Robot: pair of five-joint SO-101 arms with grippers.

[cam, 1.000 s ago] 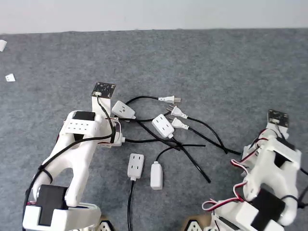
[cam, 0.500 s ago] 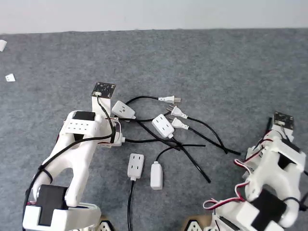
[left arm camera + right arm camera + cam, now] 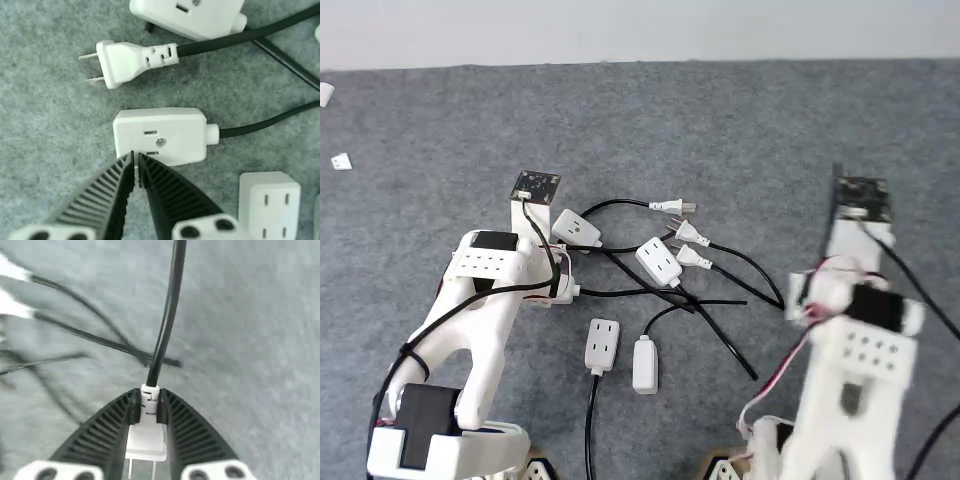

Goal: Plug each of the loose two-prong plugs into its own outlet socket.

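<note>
The right gripper's (image 3: 147, 396) fingers are clamping on the body of a white two-prong plug (image 3: 146, 437), its black cord (image 3: 167, 315) running away over the grey mat. The left gripper's (image 3: 135, 159) fingers are sitting together on nothing, tips touching the edge of a white outlet socket (image 3: 165, 132).

In the high view, three loose plugs (image 3: 683, 233) are lying bare-pronged at about one o'clock of the cable tangle. I am judging the task barely begun, since no plug is showing seated in any socket.
</note>
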